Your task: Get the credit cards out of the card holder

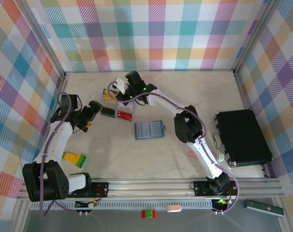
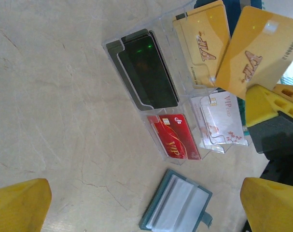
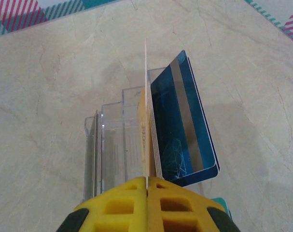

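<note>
Credit cards: the right gripper is closed on one yellow plastic card, pinching it edge-on and upright over a clear plastic slotted rack where black, red and white cards sit, likely so it can drop into a slot. The left gripper hovers wide open nearby. The teal-blue fabric card holder lies flat on the marbled beige table, apart from both.

Credit cards look glossy plastic, the rack clear plastic.
</note>
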